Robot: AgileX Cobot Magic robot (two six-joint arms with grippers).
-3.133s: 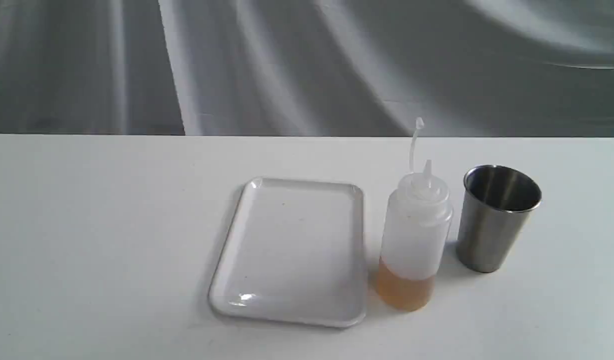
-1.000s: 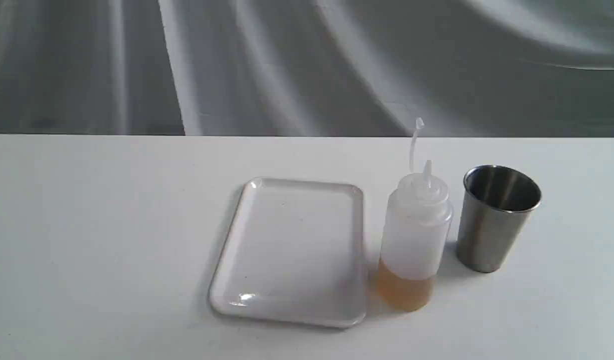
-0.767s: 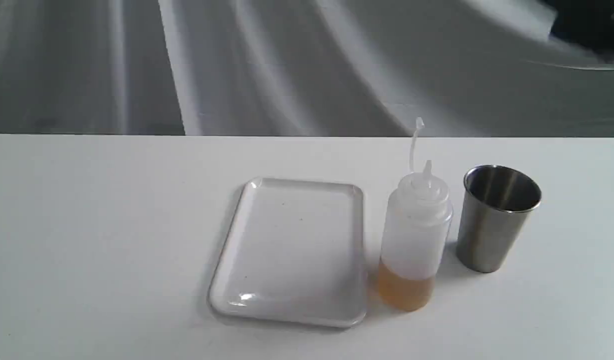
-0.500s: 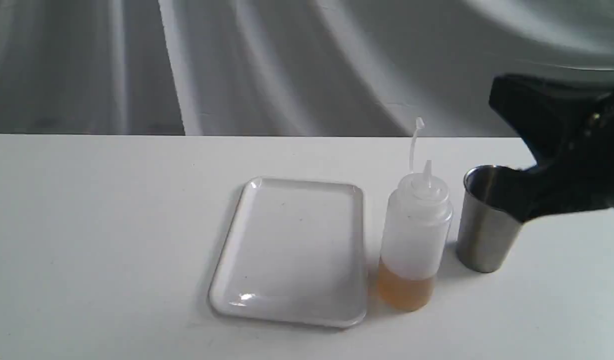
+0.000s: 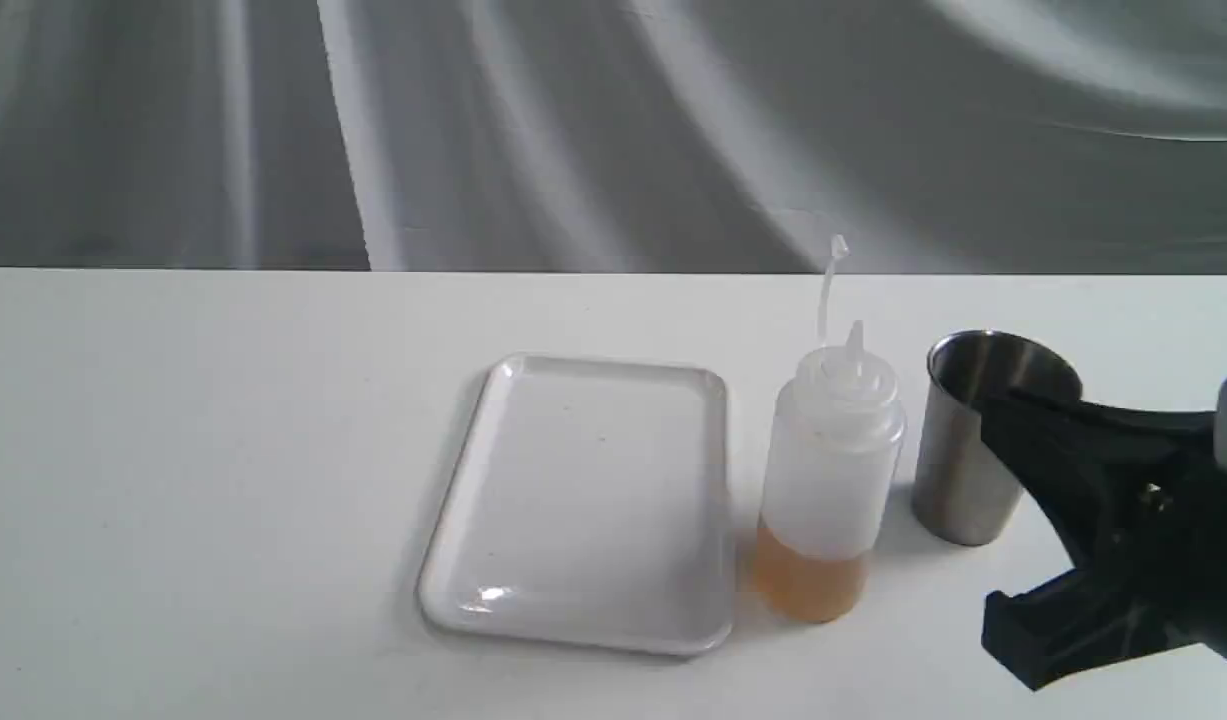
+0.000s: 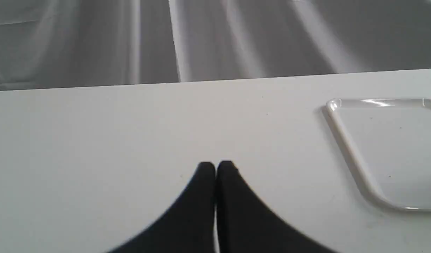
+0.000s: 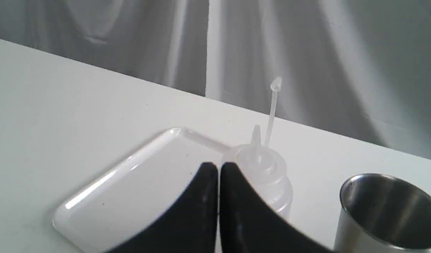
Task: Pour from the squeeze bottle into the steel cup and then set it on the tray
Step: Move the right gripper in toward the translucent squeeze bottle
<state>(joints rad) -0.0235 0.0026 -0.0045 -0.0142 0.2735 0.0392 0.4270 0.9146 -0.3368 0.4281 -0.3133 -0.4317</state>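
The squeeze bottle (image 5: pixel 828 470) stands upright between the tray (image 5: pixel 583 500) and the steel cup (image 5: pixel 958 470), with amber liquid at its bottom and its cap strap sticking up. In the exterior view the black body of my right gripper (image 5: pixel 1123 500) hangs at the right, in front of the cup and covering part of it, apart from the bottle. In the right wrist view my right gripper (image 7: pixel 217 165) has its fingers pressed together on nothing, with the bottle (image 7: pixel 268 175) just beyond and the cup (image 7: pixel 387 211) beside it. My left gripper (image 6: pixel 215 163) is shut over bare table, away from the tray (image 6: pixel 377 140).
A white table (image 5: pixel 223 450) carries everything, and its far edge meets a grey draped cloth backdrop (image 5: pixel 573 130). The tray (image 7: pixel 131 196) holds nothing.
My right arm came in from the upper right and dropped to the front right of the cup. Bottle, cup and tray have not moved.
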